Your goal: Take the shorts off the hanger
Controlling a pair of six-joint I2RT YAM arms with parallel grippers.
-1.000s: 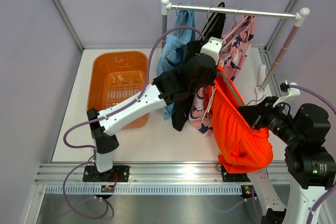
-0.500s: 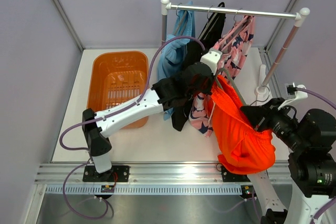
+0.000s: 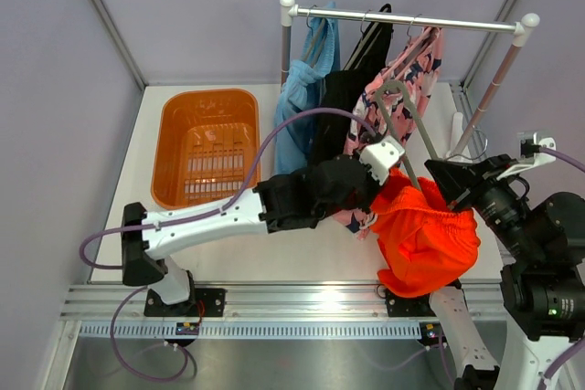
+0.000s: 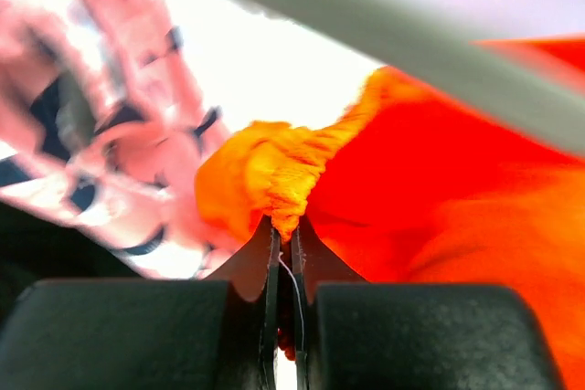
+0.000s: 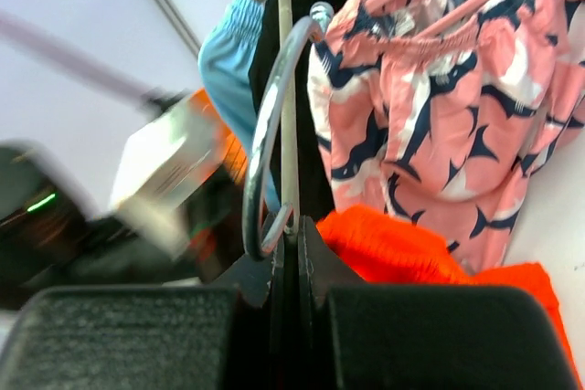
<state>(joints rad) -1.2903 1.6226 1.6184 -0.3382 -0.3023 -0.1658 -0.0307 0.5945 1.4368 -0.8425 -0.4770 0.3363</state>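
- Pulled back toward the near edge since a second ago, the left gripper [image 3: 385,154] has come down from beside the rail [image 3: 411,19]. It has dragged the orange shorts [image 3: 425,239] with it, and they now hang lower and more bunched.
- Its jaws are clamped on the gathered orange waistband, which the left wrist view shows pinched between the fingertips.
- The orange shorts sag in a heap over the near right part of the table [image 3: 274,244], between the two grippers.
- The right gripper [image 3: 439,173], just right of that heap, has its jaws closed on the wire hook of the grey hanger [image 3: 405,109]. The hanger's arms slant up bare above the orange cloth.
- Farther back, the pink patterned shorts [image 3: 416,66], the black shorts [image 3: 343,98] and the light blue shorts [image 3: 297,102] hang side by side from the rail, right to left.
- An orange basket [image 3: 174,134] sits on the table at the left, well apart from the garments.
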